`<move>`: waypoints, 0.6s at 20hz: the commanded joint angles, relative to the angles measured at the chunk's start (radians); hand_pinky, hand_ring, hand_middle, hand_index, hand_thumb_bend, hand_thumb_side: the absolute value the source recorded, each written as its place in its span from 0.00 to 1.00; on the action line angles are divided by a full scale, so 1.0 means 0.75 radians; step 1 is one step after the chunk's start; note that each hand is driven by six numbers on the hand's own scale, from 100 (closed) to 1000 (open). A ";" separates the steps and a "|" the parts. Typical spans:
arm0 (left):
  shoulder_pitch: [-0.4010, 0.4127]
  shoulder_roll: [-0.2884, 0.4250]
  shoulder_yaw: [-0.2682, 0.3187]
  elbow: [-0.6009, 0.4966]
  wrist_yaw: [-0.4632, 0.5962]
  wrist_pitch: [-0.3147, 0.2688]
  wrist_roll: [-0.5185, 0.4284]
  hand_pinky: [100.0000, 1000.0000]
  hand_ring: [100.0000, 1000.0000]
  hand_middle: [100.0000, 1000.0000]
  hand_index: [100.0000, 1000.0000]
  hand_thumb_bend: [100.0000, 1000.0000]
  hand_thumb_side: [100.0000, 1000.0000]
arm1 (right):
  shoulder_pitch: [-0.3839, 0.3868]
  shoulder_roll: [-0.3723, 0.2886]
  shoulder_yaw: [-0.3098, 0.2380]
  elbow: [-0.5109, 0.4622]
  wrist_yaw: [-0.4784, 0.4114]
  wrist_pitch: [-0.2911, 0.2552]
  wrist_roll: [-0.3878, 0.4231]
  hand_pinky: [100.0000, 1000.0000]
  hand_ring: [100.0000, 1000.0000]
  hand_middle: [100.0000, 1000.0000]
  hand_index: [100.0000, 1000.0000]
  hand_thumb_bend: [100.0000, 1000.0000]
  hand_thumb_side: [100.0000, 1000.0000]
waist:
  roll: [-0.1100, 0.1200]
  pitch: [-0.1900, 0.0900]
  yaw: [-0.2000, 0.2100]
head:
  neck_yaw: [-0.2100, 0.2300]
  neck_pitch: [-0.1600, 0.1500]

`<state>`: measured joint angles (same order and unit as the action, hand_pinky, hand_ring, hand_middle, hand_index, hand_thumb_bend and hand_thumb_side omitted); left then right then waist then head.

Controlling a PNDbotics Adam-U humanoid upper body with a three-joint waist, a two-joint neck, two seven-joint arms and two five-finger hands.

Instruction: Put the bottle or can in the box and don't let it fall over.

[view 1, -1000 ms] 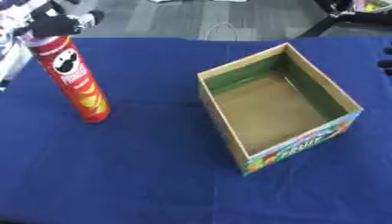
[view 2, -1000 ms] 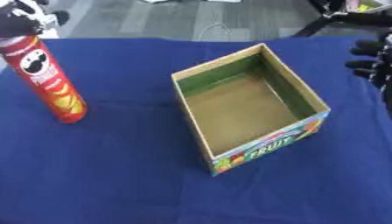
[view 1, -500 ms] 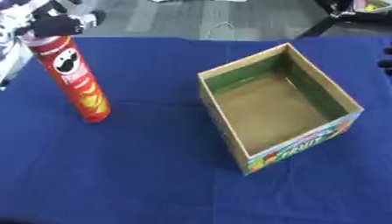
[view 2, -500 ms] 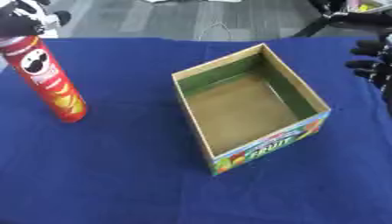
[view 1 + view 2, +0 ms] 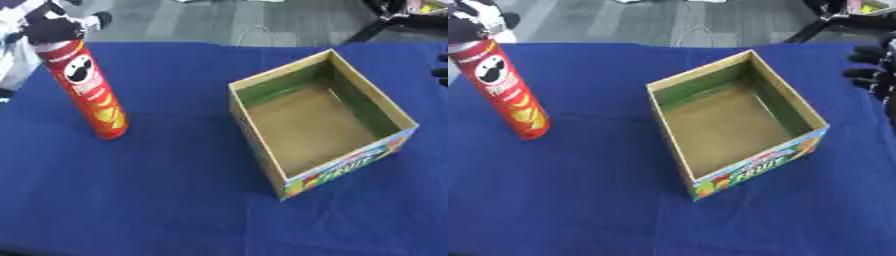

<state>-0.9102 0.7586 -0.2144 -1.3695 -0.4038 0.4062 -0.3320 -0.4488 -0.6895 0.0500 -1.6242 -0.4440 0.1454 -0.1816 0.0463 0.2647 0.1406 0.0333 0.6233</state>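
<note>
A tall red crisps can (image 5: 92, 95) stands upright on the blue tablecloth at the left. My left hand (image 5: 51, 29) comes in from the upper left corner and sits over the can's top, fingers open. An open cardboard box (image 5: 754, 166) with green inner walls and a colourful fruit print on its front stands right of centre; nothing lies inside it. My right hand (image 5: 871, 70) shows at the right edge, beyond the box, fingers relaxed and holding nothing.
The blue cloth (image 5: 157, 200) covers the whole table, with a wide bare stretch between can and box and along the front. Beyond the far edge lie a grey floor and black stand legs (image 5: 833, 22).
</note>
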 commanded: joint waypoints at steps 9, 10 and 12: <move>0.003 0.076 0.033 -0.015 0.005 0.004 0.000 0.82 0.88 0.92 0.86 0.43 0.72 | -0.015 -0.032 -0.015 -0.017 0.001 -0.003 -0.002 0.87 0.73 0.74 0.78 0.00 0.97 | -0.004 -0.039 0.007 | -0.001 -0.004; 0.004 0.075 0.033 -0.011 0.004 0.004 -0.001 0.83 0.88 0.93 0.86 0.43 0.72 | -0.016 -0.031 -0.015 -0.017 0.001 -0.003 -0.002 0.87 0.73 0.74 0.78 0.00 0.97 | -0.005 -0.039 0.006 | -0.001 -0.005; 0.005 0.073 0.031 -0.005 0.001 0.002 -0.006 0.83 0.89 0.93 0.87 0.43 0.72 | -0.016 -0.031 -0.015 -0.017 0.001 -0.003 -0.003 0.87 0.73 0.74 0.78 0.00 0.97 | -0.005 -0.038 0.005 | 0.000 -0.008</move>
<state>-0.8952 0.7739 -0.2078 -1.3680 -0.4034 0.4076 -0.3342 -0.4485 -0.6895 0.0500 -1.6242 -0.4440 0.1453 -0.1816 0.0444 0.2629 0.1437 0.0332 0.6228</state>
